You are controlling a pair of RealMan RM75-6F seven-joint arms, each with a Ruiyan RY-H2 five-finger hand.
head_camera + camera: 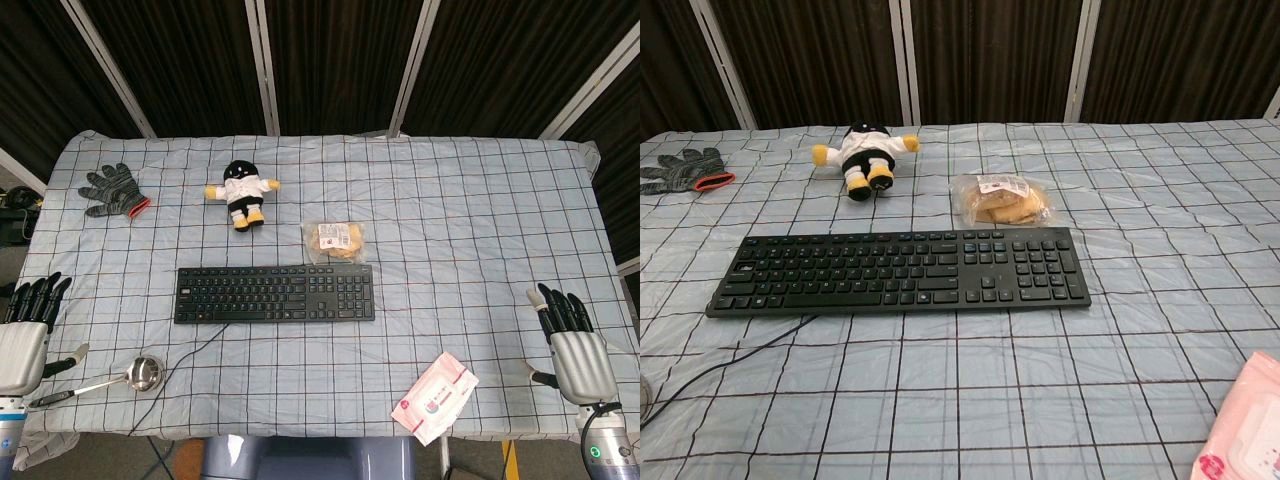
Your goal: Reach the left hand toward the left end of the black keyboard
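Note:
A black keyboard [275, 293] lies flat across the middle of the checked tablecloth, also plain in the chest view [898, 272]. Its left end [184, 295] has a cable trailing off toward the front edge. My left hand [25, 335] hovers at the table's front left corner, fingers straight and apart, holding nothing, well to the left of the keyboard. My right hand [575, 345] sits at the front right corner, fingers extended and empty. Neither hand shows in the chest view.
A metal ladle [135, 376] lies just right of my left hand. A grey glove [112, 190] rests at the back left. A plush doll [240, 192] and a bagged pastry [335, 240] lie behind the keyboard. A pink wipes pack [434, 396] sits front right.

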